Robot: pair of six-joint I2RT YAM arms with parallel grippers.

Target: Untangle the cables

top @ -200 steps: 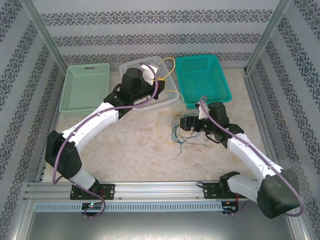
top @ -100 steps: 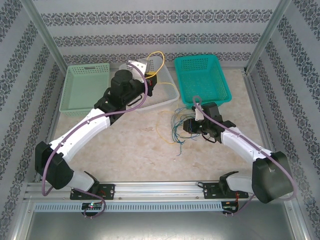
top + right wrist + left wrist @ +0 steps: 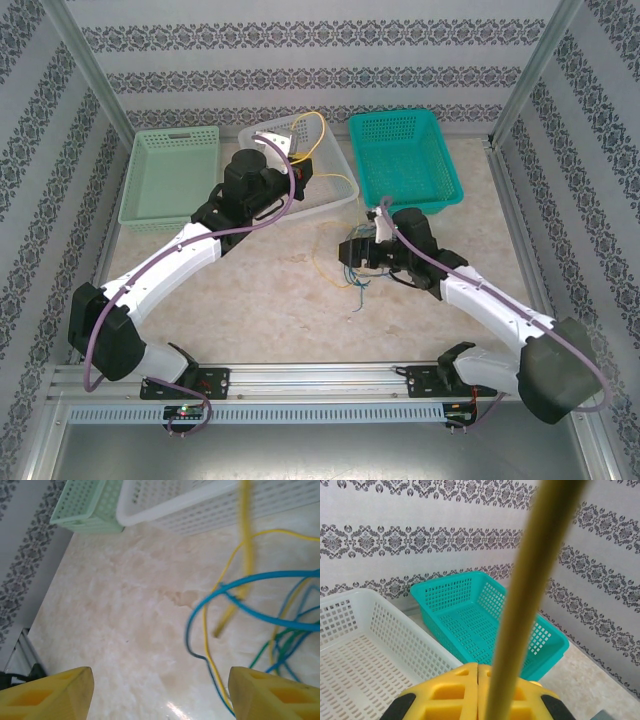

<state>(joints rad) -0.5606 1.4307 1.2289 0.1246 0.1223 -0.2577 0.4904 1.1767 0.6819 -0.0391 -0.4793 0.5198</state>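
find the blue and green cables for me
Top view: the blue and green cables lie bunched on the table right of centre, by the right gripper, just in front of the teal basket.

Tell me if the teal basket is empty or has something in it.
Empty. The teal basket shows a bare mesh floor in both the left wrist and top views.

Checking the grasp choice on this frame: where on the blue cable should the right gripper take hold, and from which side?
Probably the blue cable at the outer bend of its loop, the stretch farthest from the tangle, with bare table beside it. Come from above with the open right gripper, fingers straddling the thin strand crosswise.
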